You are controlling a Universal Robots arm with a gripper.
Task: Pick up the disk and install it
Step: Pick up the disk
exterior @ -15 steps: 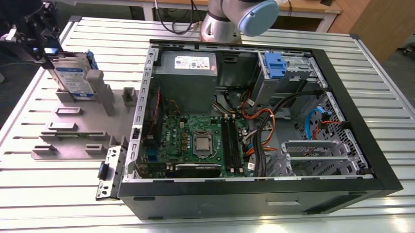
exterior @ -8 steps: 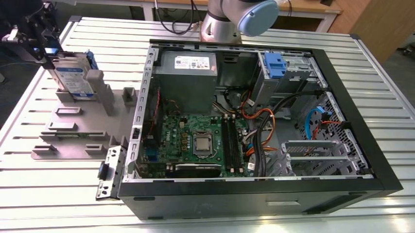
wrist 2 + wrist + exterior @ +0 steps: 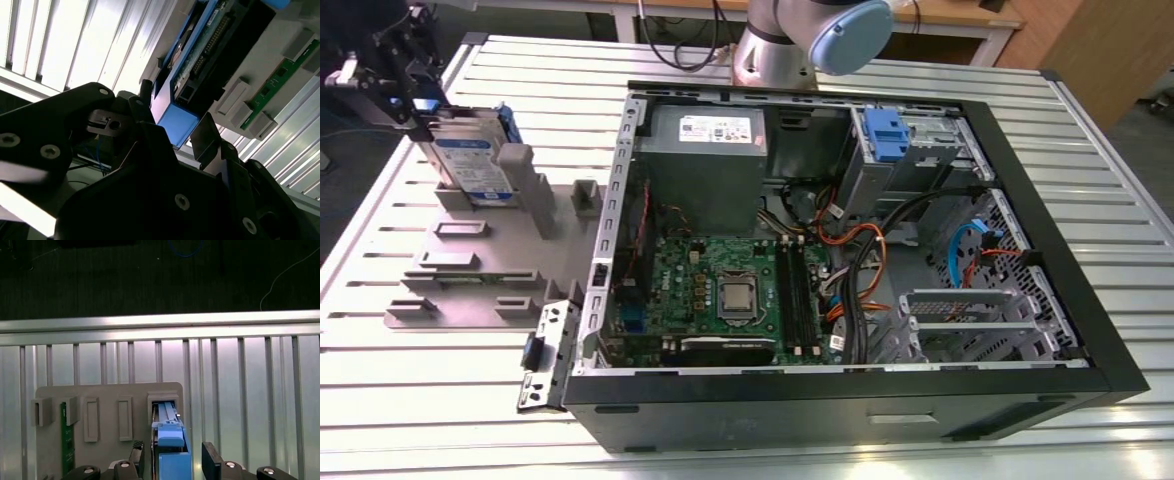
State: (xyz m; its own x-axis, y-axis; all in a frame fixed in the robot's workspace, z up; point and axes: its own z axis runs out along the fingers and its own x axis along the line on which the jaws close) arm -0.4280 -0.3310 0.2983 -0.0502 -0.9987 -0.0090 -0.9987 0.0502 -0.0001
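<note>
The flat silver metal disk (image 3: 464, 165), with a blue-and-white label of unreadable print and a blue plastic rail, stands upright in the grey slotted plastic holder block (image 3: 494, 250) on the ribbed aluminium table (image 3: 440, 390); the black gripper (image 3: 172, 460) straddles its top edge, jaws parted, holding nothing.

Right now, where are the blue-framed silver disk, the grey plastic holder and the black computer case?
Blue-framed silver disk (image 3: 467, 165): exterior view, labelled face.
Grey plastic holder (image 3: 500, 250): exterior view, flat base.
Black computer case (image 3: 854, 402): exterior view, near outer wall.
</note>
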